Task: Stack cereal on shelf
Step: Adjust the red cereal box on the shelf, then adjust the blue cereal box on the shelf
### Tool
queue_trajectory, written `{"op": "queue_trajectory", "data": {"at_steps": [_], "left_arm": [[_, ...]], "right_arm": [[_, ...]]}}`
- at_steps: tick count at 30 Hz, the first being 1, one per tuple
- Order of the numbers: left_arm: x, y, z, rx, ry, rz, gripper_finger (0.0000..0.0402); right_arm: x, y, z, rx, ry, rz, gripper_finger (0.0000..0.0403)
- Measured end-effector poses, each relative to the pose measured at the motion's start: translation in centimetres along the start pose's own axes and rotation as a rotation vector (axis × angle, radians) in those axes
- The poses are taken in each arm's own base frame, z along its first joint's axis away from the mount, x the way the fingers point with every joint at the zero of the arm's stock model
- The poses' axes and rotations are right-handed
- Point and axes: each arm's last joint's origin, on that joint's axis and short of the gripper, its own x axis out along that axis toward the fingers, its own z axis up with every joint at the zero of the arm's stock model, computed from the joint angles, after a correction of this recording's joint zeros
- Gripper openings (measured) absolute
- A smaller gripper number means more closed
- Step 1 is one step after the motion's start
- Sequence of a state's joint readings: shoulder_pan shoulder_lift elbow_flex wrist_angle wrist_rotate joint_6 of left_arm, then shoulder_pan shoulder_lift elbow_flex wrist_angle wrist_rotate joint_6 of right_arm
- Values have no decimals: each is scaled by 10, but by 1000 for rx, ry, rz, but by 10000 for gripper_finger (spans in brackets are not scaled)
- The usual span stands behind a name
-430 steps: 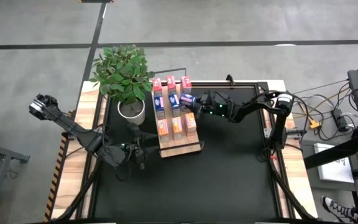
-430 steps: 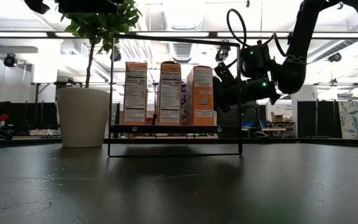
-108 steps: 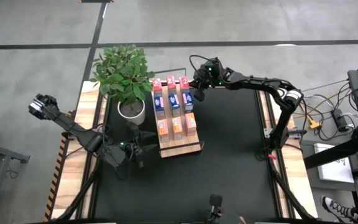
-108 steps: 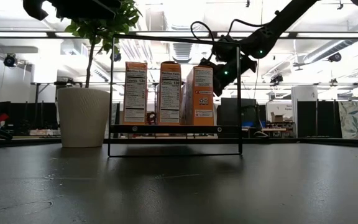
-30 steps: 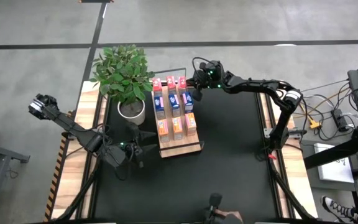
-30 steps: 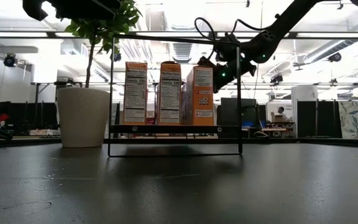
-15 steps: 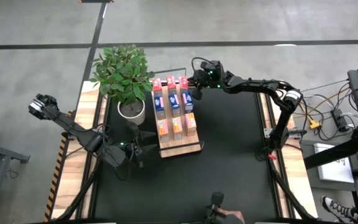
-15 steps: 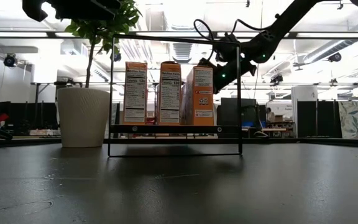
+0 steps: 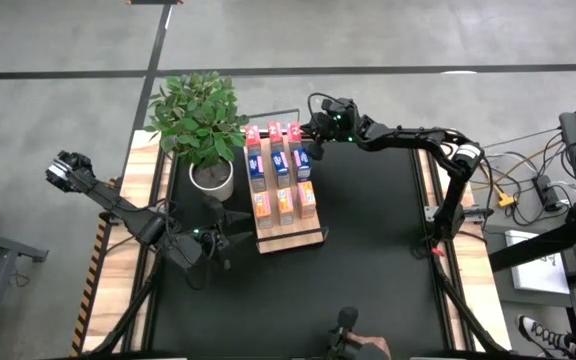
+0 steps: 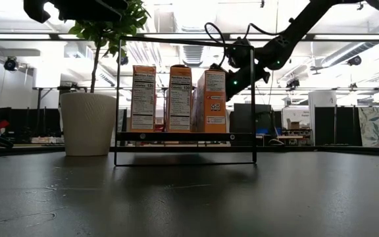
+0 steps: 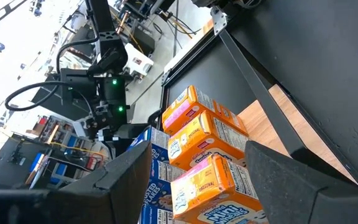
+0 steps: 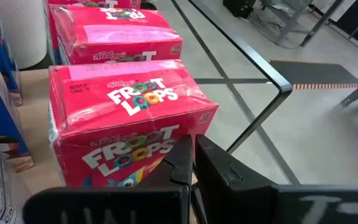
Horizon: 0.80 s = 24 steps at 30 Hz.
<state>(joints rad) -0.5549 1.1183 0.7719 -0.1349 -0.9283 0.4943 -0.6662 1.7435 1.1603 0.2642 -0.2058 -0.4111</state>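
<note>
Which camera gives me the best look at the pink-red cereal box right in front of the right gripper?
The right wrist view: the pink-red box fills the frame, lettering readable, just beyond the shut right gripper. The high view shows only its small top; in the low and left wrist views I cannot pick it out.

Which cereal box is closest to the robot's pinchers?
The red Froot Loops box at the back right corner of the shelf. The shut right gripper sits right against it, while the blue and orange boxes stand farther along the shelf.

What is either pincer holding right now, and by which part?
Nothing is held. The right pincer is shut and empty, its tips against the nearest pink-red cereal box on the shelf. The left pincer is open beside the shelf, empty.
</note>
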Motion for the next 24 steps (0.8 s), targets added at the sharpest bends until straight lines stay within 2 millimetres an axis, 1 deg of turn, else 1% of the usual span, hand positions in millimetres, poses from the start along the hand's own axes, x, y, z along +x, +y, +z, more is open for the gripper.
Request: {"op": "queue_trajectory", "data": {"at_steps": [5, 11, 15, 21, 24], "left_arm": [[0, 0, 0, 0, 1, 0, 241], [0, 0, 0, 3, 2, -1, 241], [0, 0, 0, 4, 2, -1, 241], [0, 0, 0, 0, 1, 0, 241], [0, 0, 0, -1, 1, 0, 241]], "right_arm": [[-1, -1, 1, 5, 23, -38, 9], [-13, -4, 18, 31, 34, -35, 9], [-19, -2, 25, 50, 31, -28, 9], [-33, -3, 38, 83, 11, -31, 9], [-45, 0, 49, 94, -8, -30, 9]]}}
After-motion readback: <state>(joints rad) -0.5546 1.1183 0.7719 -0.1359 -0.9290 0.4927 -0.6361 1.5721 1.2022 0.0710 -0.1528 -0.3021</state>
